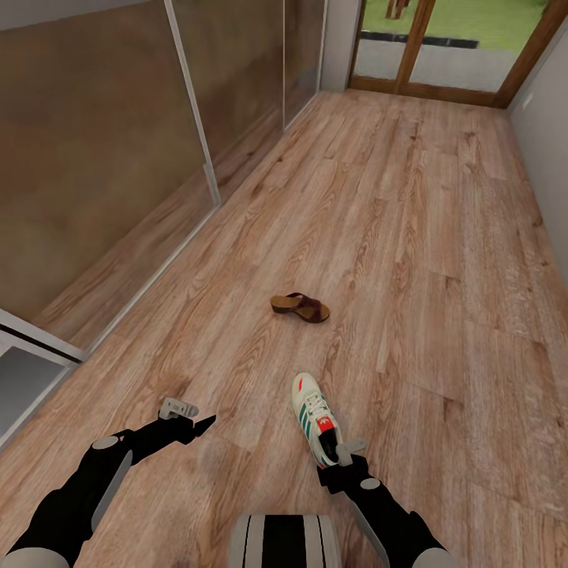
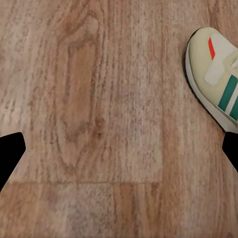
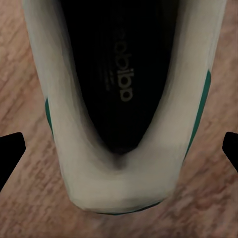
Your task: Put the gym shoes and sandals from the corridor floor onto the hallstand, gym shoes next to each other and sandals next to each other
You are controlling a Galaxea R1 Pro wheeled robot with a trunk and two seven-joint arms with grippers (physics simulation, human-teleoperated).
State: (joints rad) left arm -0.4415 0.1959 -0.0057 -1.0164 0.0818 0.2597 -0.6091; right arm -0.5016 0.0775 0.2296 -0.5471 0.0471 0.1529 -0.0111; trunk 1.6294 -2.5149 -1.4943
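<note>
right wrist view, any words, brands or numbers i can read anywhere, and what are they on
"adidas", as best it reads, sideways and blurred: grey print on the dark insole inside the gym shoe, seen in the right wrist view.
Smaller marks beside that print: too blurred to read.
Red tongue label on the gym shoe in the head view: too small to read.
Sandal and corridor floor: no text.

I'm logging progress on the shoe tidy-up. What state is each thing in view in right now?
gym shoe: upright on its sole on the corridor floor, not yet lifted.
sandal: on the floor farther ahead, untouched.
right gripper: open, fingers straddling the shoe's heel.
left gripper: open, empty, over bare floor beside the shoe.
</note>
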